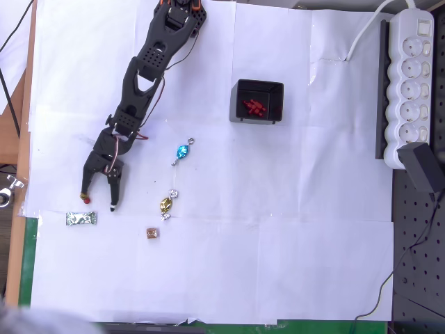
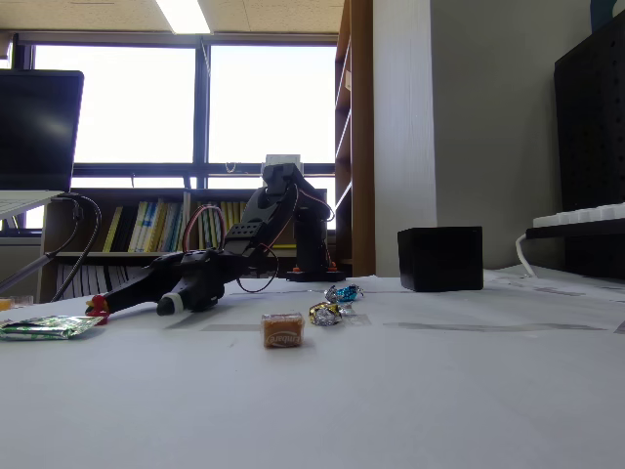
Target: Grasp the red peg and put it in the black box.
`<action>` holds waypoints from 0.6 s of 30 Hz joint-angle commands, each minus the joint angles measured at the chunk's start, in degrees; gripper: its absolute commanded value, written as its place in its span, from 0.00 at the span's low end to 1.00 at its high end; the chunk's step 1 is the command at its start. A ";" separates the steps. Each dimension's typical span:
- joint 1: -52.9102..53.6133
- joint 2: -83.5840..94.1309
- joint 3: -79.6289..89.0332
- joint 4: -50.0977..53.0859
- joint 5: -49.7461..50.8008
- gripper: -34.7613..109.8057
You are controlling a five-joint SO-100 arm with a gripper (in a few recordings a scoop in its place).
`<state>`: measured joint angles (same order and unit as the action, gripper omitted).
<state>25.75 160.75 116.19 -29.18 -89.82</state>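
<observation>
The black two-finger hand reaches low over the white-papered worktop with its fingers spread wide, holding nothing. In the overhead view the tiny dark red peg lies right at the tip of the left finger, outside the gap; whether they touch cannot be told. Just below sits a flat green-and-silver foil packet. Further right lie a small brown square candy, a gold-wrapped candy and a blue-wrapped candy. Well apart to the upper right stands the small square black plastic box, with several red pieces inside. A white power strip lies at the right edge.
</observation>
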 commanded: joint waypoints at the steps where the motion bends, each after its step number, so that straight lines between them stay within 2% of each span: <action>1: 1.05 -3.96 -0.35 6.94 0.26 0.46; 11: 1.32 1.49 10.55 6.94 0.44 0.46; 18: 1.32 1.85 11.69 8.00 0.62 0.44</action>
<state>26.72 162.42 125.16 -21.88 -89.30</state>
